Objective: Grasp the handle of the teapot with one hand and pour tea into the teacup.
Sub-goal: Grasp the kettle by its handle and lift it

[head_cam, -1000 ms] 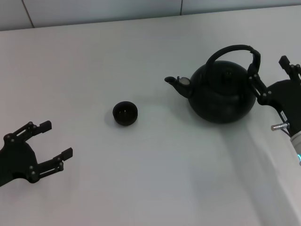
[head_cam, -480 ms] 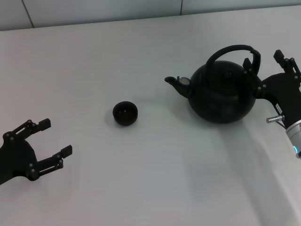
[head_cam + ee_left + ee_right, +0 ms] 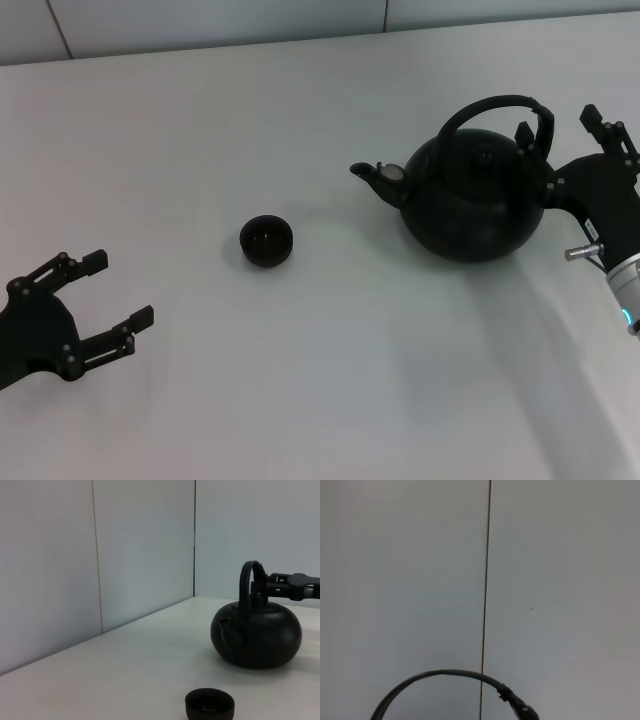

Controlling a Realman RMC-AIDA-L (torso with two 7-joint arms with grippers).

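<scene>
**Right claw spread at the teapot's handle**

The teapot (image 3: 468, 200) stands upright on the white table (image 3: 300, 380), right of centre and toward the far side, its spout (image 3: 372, 176) pointing left. The handle (image 3: 497, 112) arches over the lid, and from the left wrist view it stands straight up over the pot's body (image 3: 257, 637).

The right gripper (image 3: 563, 135) is at the pot's right side, level with the handle's right end. Its fingers are spread wide: one fingertip (image 3: 523, 134) lies just by the handle where it comes down to the body, the other (image 3: 598, 123) stands well clear to the right. Nothing is held between them. Whether the inner finger touches the handle cannot be told. The right wrist view shows only the top curve of the handle (image 3: 445, 682) against the wall (image 3: 560, 580).

The teacup (image 3: 266, 241) sits left of the pot, a clear gap from the spout, and a little nearer. It is upright, mouth up.

The left gripper (image 3: 112, 296) hangs at the near left, well away from cup and pot, its fingers wide apart and empty.
</scene>
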